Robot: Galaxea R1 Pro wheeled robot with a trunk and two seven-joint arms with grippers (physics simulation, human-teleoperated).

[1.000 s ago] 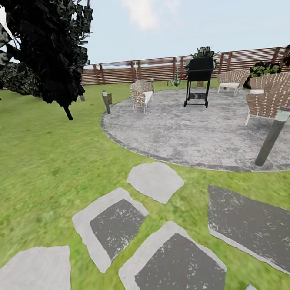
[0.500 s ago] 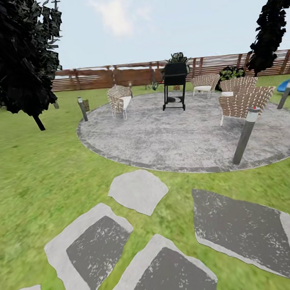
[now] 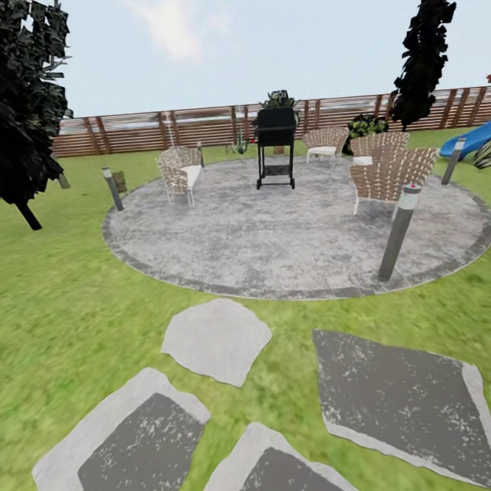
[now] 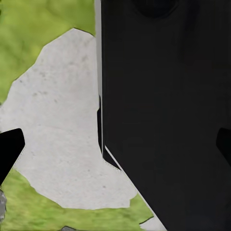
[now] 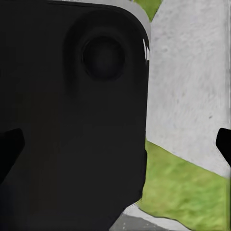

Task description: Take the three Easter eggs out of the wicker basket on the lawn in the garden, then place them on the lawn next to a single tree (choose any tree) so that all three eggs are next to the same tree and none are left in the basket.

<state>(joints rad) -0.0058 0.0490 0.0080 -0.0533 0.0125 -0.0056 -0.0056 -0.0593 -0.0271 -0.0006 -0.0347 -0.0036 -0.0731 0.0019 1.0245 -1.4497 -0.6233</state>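
Currently in transit: lawn (image 3: pixel 51 305) ahead, stone patio (image 3: pixel 296 234) at 12 o'clock, grill (image 3: pixel 275 136) beyond. Both grippers' state: open, empty. Arms look tucked for driving.

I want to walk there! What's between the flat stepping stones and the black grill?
In the head view, past the stepping stones comes a strip of lawn, then bare grey patio up to the grill.

Patio (image 3: pixel 297 241) behind stepping stones (image 3: pixel 217 341)

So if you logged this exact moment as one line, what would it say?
phase: travelling | ahead: round stone patio, black grill, wicker chairs | underfoot: lawn, stepping stones | basket, eggs: unseen | tools: fingertips apart, nothing held
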